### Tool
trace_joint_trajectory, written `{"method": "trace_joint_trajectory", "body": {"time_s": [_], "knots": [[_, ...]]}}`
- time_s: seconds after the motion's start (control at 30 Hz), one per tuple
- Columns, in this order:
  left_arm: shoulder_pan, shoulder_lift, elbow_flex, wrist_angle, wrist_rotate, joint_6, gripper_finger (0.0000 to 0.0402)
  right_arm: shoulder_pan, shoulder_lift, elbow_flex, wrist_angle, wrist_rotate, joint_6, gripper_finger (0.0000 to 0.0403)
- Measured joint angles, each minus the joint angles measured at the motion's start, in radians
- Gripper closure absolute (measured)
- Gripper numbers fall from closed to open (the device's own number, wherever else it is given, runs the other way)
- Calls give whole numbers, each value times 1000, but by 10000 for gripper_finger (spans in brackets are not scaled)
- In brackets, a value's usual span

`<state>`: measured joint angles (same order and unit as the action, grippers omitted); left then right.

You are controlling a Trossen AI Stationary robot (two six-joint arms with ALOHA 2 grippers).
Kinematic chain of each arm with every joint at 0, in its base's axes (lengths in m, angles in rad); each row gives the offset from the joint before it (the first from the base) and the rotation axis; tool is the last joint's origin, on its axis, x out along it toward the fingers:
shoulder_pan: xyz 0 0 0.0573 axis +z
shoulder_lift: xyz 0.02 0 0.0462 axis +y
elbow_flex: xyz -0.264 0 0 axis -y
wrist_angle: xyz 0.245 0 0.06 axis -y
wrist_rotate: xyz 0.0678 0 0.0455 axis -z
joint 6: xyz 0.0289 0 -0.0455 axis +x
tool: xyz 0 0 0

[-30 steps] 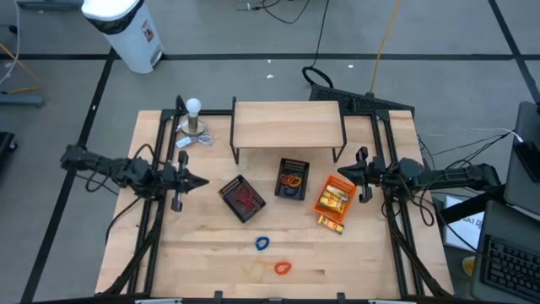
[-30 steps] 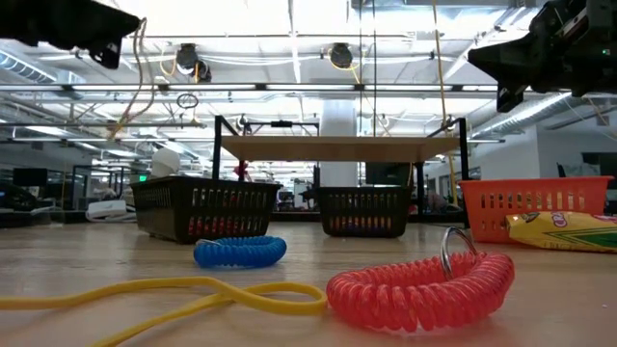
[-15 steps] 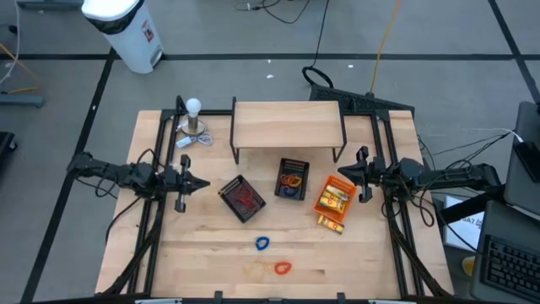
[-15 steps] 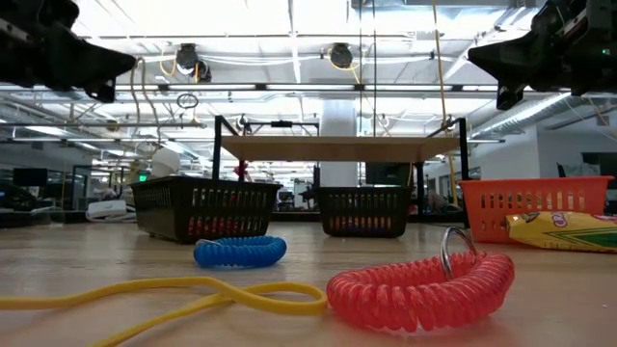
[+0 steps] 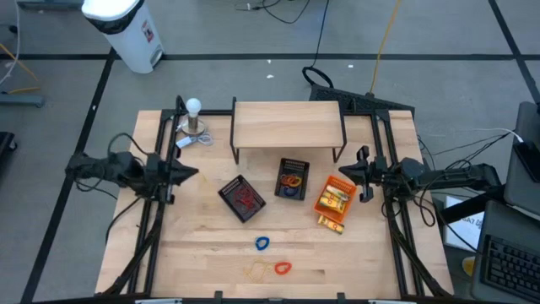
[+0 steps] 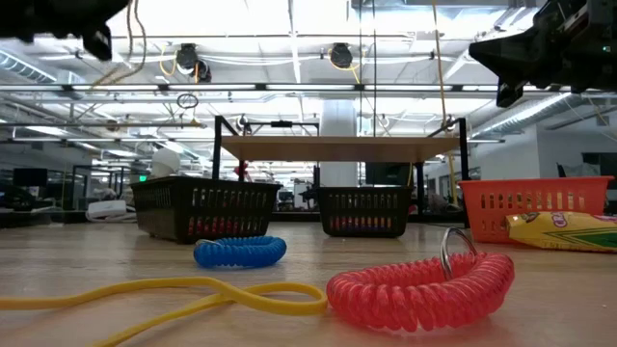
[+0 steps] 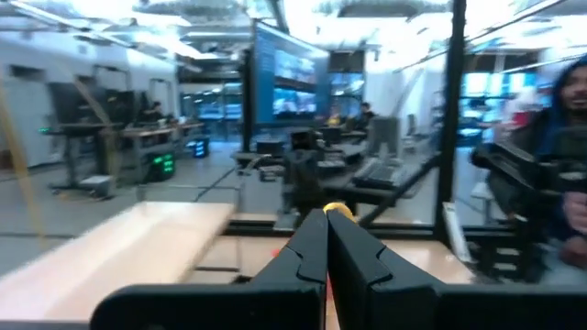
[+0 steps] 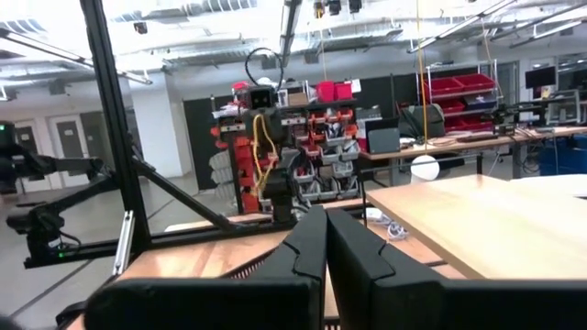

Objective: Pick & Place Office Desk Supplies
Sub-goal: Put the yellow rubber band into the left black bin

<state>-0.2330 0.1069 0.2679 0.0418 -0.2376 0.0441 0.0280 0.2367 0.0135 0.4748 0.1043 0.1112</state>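
Coiled loops (image 6: pixel 421 289) — ribbed (springy); mesh trays (image 6: pixel 204 209)

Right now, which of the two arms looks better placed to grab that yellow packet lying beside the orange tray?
Probably the right. The right gripper hovers just beside the orange tray, with the yellow packet close below it. The left gripper sits across the table, past both black trays.

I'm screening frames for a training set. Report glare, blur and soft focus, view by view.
High view: evenly lit and sharp. Low view: ceiling lights blow out the top; the red coil and yellow band nearest the lens look slightly soft. Left wrist view: smeared throughout, window glare. Right wrist view: background clear, the right pincer close and soft.
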Motion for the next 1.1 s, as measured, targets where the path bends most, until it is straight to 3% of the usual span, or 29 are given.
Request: {"method": "trace_joint_trajectory", "body": {"time_s": [0.33, 0.5, 0.63, 1.1], "knots": [[12, 371, 409, -291, -46, 49, 401, 0, 0, 0, 13, 4, -11, 399], [12, 565, 553, -405, -60, 48, 401, 0, 0, 0, 28, 4, -19, 399], [12, 695, 603, -455, -29, 48, 401, 0, 0, 0, 23, 4, -19, 399], [67, 1014, 607, -460, 31, 56, 401, 0, 0, 0, 22, 4, -19, 399]]}}
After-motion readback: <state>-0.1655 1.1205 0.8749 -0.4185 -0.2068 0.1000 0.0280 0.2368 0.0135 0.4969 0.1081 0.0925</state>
